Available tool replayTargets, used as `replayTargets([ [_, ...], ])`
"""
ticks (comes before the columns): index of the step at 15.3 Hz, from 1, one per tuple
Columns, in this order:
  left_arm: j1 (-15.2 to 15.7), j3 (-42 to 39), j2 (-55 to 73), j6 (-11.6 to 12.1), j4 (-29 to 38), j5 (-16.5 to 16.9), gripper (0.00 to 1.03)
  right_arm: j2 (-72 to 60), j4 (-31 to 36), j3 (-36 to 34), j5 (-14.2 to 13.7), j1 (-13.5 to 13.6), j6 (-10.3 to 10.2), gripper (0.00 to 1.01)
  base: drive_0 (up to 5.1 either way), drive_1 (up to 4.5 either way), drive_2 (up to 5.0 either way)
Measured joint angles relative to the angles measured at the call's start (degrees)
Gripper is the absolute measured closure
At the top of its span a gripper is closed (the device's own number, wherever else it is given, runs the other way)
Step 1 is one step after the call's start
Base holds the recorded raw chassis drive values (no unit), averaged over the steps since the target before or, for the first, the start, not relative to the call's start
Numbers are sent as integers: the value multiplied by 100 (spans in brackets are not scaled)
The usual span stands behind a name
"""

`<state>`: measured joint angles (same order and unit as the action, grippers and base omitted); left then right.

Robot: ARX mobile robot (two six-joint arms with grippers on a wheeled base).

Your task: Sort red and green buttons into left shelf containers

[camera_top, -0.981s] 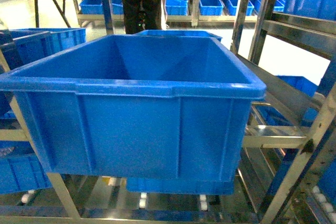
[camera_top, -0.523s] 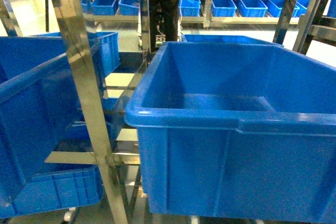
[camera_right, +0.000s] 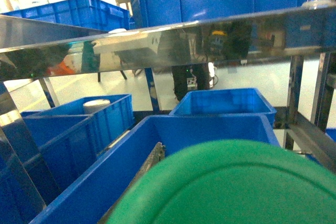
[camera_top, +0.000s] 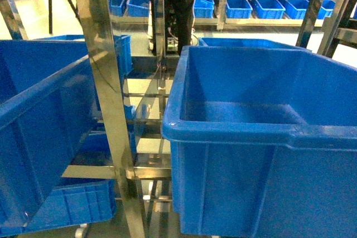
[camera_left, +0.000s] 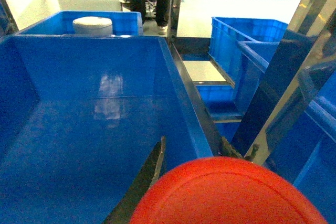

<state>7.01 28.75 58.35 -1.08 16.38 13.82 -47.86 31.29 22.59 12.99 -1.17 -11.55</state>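
1. With the gripper's own red cap [camera_left: 231,192] directly under the left wrist camera, the left arm is positioned above the near right corner of a deep blue tote [camera_left: 79,145]; only the red cap is visible, and the jaws are hidden behind it, so whether they are spread or pinching cannot be told.
2. A green gripper cap is seen in the same manner under the right wrist camera, at the near rim of a second tote [camera_right: 205,127]; the jaws on this side are likewise hidden, and their state cannot be told.
3. The decisive relation is judged as follows: the red cap lies over the first tote's interior, near its right wall, so a release there would be expected to drop it inside.
4. The green cap is placed nearer its tote's front edge, so a short forward reach is judged necessary.
5. In the head view, neither gripper is visible; a steel upright [camera_top: 109,110] separates the two totes.
6. Beyond, rows of small blue bins [camera_top: 240,6] are seen.
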Motion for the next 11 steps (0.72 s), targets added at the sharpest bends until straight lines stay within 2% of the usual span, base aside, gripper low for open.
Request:
replayTargets([
  [2, 0, 0, 0, 2, -2, 0, 77, -822, -612, 444, 55, 4, -413, 75, 0, 0, 0],
  [5, 0, 0, 0, 0, 0, 0, 77, -1812, -109, 909, -260, 190, -516, 75, 0, 0, 0],
  [6, 0, 0, 0, 0, 0, 0, 77, -2328, 188, 1016, -516, 286, -487, 75, 0, 0, 0],
  [7, 0, 0, 0, 0, 0, -4, 77, -3167, 444, 1165, -1043, 531, -319, 75, 0, 0, 0],
  [8, 0, 0, 0, 0, 0, 0, 77, -3659, 533, 1333, -1373, 693, -146, 75, 0, 0, 0],
  [9, -9, 0, 0, 2, -2, 11, 77, -3930, 710, 1432, -1631, 778, 22, 71, 0, 0, 0],
  [11, -7, 0, 0, 2, -2, 13, 77, -4026, 1185, 1432, -2146, 874, 343, 54, 0, 0, 0],
])
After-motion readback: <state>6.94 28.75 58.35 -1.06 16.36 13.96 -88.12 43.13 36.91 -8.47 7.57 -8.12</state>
